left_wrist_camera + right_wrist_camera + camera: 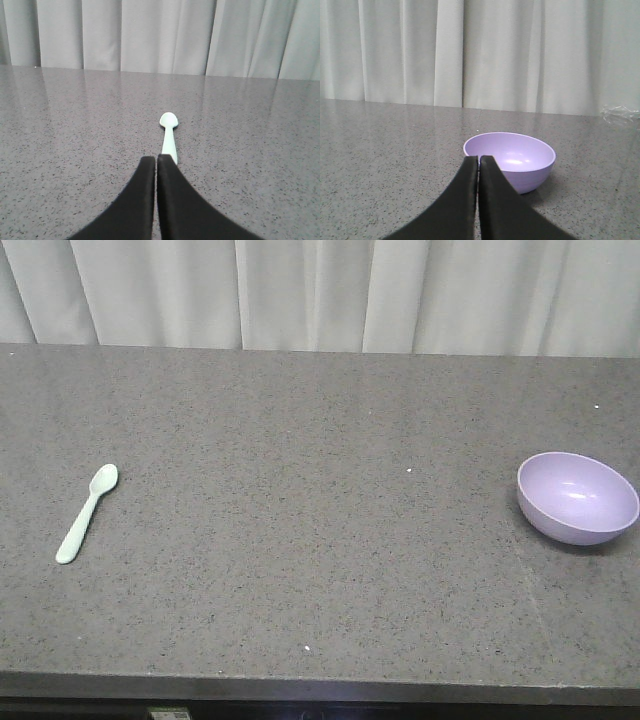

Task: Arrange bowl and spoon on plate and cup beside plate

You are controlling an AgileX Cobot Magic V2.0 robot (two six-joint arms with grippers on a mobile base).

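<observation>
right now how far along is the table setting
Nothing looks done: the spoon lies alone at the table's left, the bowl at its right. Nothing is in hand; the left gripper and right gripper are shut, empty. No plate or cup in view; all placing remains.

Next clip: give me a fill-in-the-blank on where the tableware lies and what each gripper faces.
1. In the front view, the spoon lies toward the ___ end of the counter.
2. The bowl stands upright with ___ inside it.
3. The left gripper, fingers shut, points at the ___.
4. The right gripper, fingers shut, points at the ___.
Missing words: left; nothing; spoon; bowl.
</observation>
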